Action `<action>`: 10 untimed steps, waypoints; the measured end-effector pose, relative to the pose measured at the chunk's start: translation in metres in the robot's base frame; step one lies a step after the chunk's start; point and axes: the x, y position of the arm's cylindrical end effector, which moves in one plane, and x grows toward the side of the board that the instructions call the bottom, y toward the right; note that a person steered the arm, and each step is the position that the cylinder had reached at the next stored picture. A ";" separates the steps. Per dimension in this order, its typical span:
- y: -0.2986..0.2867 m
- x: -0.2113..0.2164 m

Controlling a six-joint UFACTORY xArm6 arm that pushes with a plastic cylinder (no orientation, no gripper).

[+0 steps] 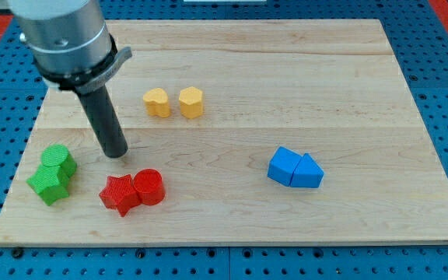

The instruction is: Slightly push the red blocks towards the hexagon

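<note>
A red star block (120, 194) and a red cylinder block (149, 187) lie touching each other at the view's lower left. A yellow hexagon block (191, 103) sits above them near the view's top, with a yellow heart-shaped block (156, 102) just to its left. My tip (116, 152) rests on the board just above the red star and a little to its left, apart from it.
Two green blocks (54, 173) sit touching each other at the view's left, near the board's left edge. A blue cube (285, 166) and a blue triangular block (309, 173) touch at the view's right. The wooden board (286, 70) lies on a blue pegboard.
</note>
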 end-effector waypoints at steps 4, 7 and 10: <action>0.001 0.085; 0.056 0.056; 0.081 0.121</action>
